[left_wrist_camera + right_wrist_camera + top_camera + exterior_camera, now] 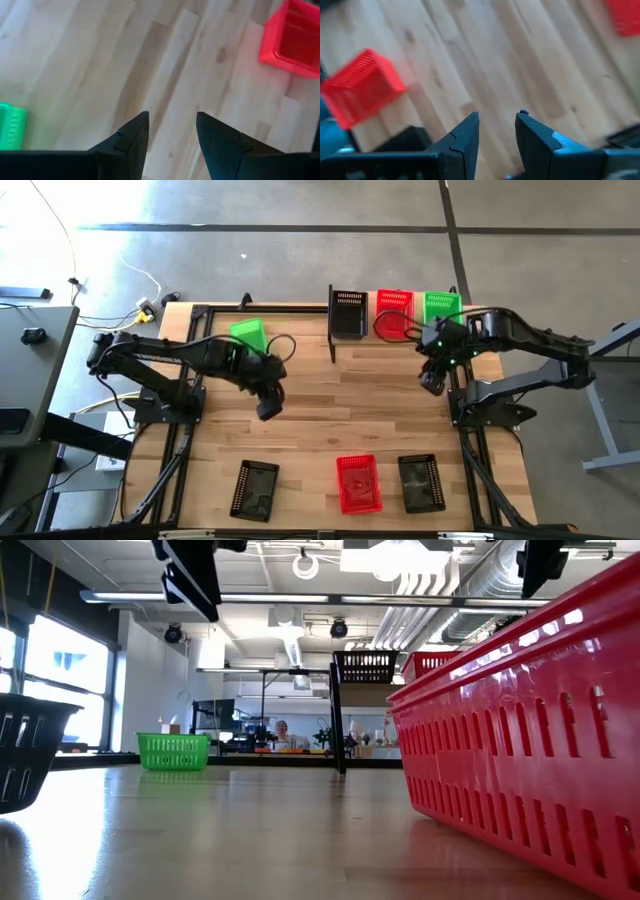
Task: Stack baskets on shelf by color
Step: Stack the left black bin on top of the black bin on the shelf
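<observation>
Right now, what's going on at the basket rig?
Sorting baskets by colour, midway. The shelf at the far edge holds a black basket, a red one and a green one. Both grippers are open and empty: the left gripper hangs over mid-table, the right gripper just off the shelf. Still on the table: a green basket far left, plus two black and one red along the near edge.

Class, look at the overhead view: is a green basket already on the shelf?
Yes: a green basket sits on the shelf beside a red basket.
</observation>
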Controlling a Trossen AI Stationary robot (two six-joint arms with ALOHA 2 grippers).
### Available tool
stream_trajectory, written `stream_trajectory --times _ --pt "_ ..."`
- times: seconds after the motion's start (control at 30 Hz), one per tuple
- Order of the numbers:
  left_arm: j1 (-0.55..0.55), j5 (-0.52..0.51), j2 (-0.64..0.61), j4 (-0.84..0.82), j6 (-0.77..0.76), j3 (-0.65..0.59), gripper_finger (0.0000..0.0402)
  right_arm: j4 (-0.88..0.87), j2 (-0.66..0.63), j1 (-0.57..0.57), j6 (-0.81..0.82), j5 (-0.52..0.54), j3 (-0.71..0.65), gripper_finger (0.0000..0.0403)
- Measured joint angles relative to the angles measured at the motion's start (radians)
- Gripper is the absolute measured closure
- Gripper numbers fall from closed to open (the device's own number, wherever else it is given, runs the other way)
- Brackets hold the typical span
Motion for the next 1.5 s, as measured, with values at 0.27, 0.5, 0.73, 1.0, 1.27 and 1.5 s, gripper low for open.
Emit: stream_trajectory --times 0.27,0.5,0.73,1.0,1.27,1.5 --pt "-0.136 -0.011 0.000 0.000 -0.053 0.000 0.0245 0.225 0.027 0.249 0.258 0.007 0.000 0.0291" --pt "-0.274 0.007 0.000 0.000 -0.092 0.000 0.0245 0.385 0.102 0.415 0.370 0.090 0.000 0.0291" --pt "-0.403 -0.007 0.000 -0.008 -0.282 0.000 0.0245 0.398 0.185 0.520 0.478 0.165 0.000 0.0291" --pt "-0.546 -0.049 0.000 -0.168 -0.716 0.000 0.0245 0.399 0.275 0.551 0.480 0.163 0.000 0.0291" --pt "-0.690 -0.125 0.008 -0.180 -1.145 0.000 0.0245 0.401 0.314 0.551 0.388 0.156 0.000 0.0291" --pt "-0.778 -0.163 0.088 -0.180 -1.385 -0.001 0.0245 0.401 0.314 0.551 0.341 0.145 0.000 0.0291"
